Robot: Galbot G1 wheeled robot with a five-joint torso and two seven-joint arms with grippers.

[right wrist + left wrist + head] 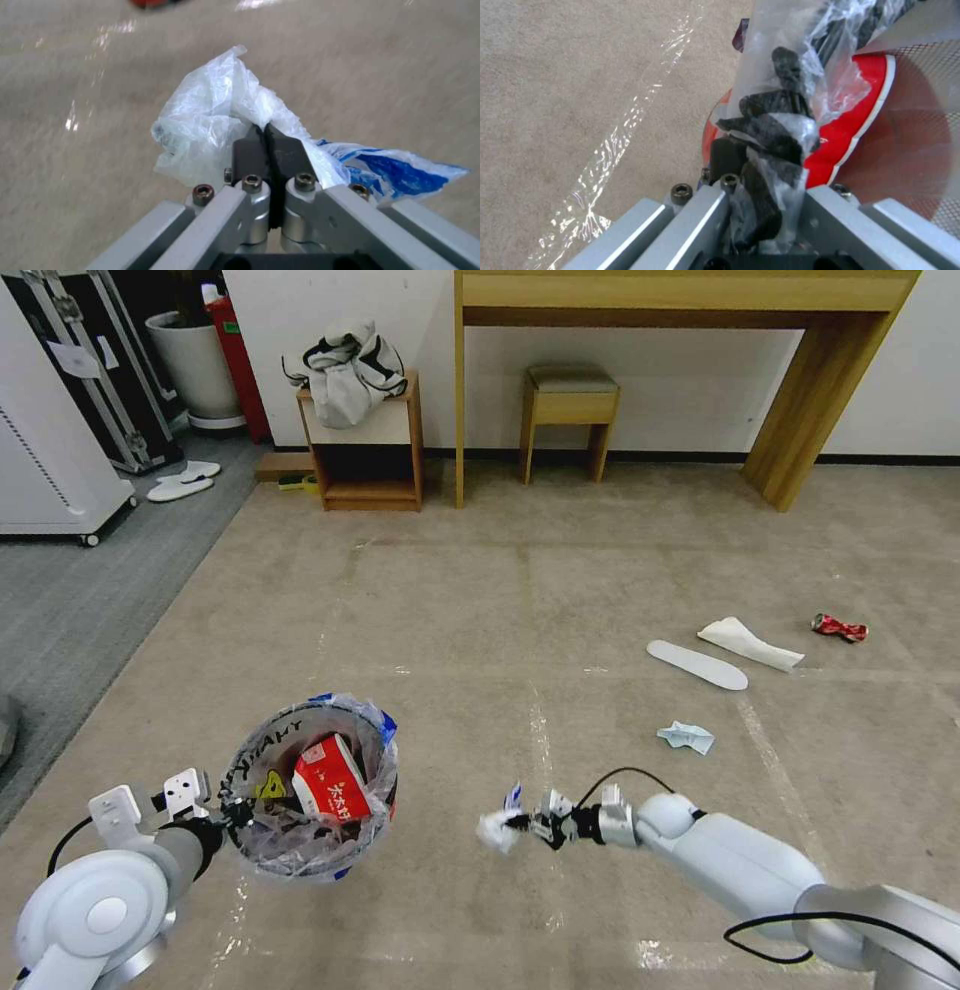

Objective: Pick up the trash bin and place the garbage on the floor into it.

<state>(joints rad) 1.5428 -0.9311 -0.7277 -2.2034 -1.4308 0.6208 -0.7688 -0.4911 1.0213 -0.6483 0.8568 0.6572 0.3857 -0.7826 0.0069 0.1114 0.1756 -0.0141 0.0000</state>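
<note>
Left end effector [232,811] clamps bin [310,790] rim w/ liner; right end effector [522,820] pinches white-blue wrapper [220,123] above floor [560,600].

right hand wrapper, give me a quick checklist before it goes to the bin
1. Right hand shut on the white-blue wrapper: ok.
2. Wrapper off the floor: ok.
3. Left hand clamped on the bin rim and liner: ok.
4. Bin mouth open, with room beside the red carton: ok.
5. Wrapper over the bin: not ok, it is to the bin's right.
6. Grip firm enough for the swing: cannot tell.
</note>
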